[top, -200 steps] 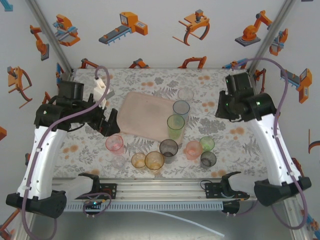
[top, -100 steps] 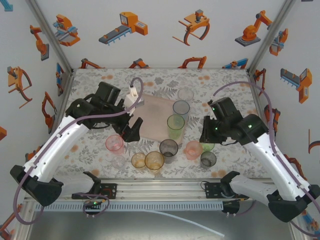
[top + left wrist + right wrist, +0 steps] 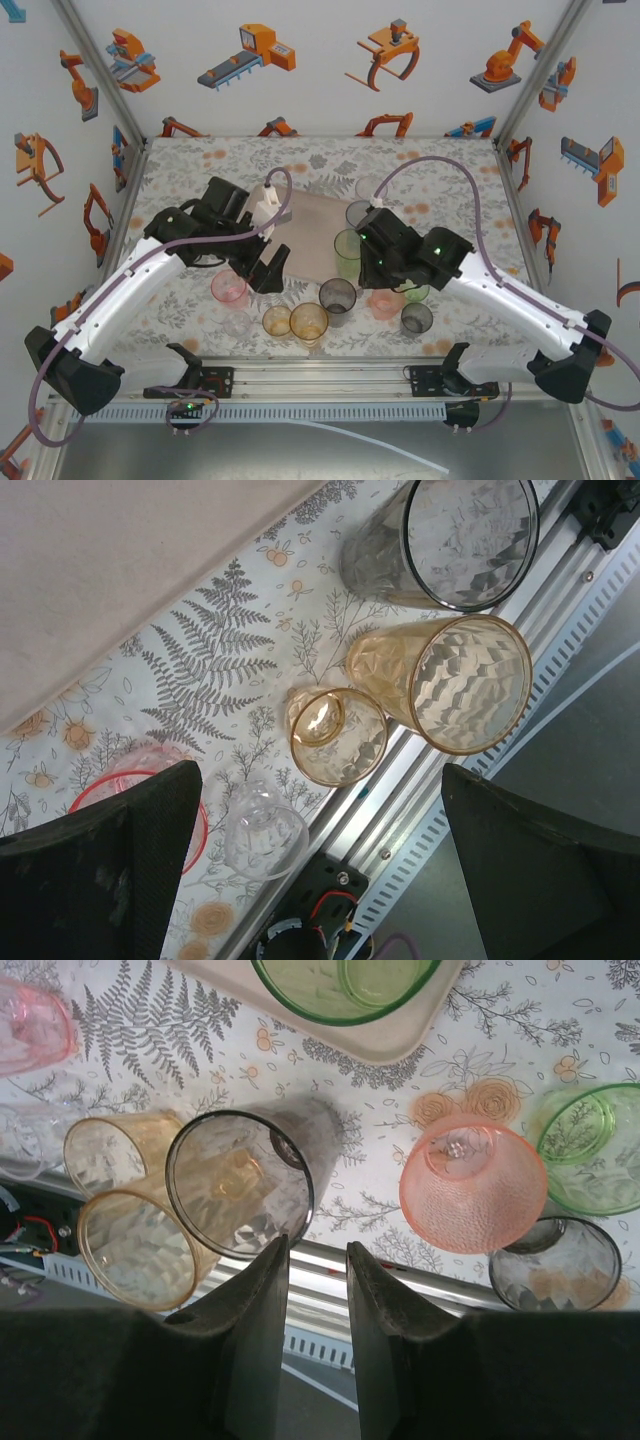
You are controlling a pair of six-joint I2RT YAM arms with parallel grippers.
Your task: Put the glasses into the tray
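Both arms have swung inward; I see my right gripper [image 3: 318, 1250], jaws narrow and empty, near the grey glass [image 3: 240, 1185], left gripper [image 3: 320, 770] wide, empty.

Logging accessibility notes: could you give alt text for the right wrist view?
The right end effector, slightly open and empty, hangs near a tall smoky grey faceted glass tumbler flanked by two amber glass tumblers and a salmon-pink textured tumbler. Beyond, a green see-through tumbler stands in the pale pink rounded tray.
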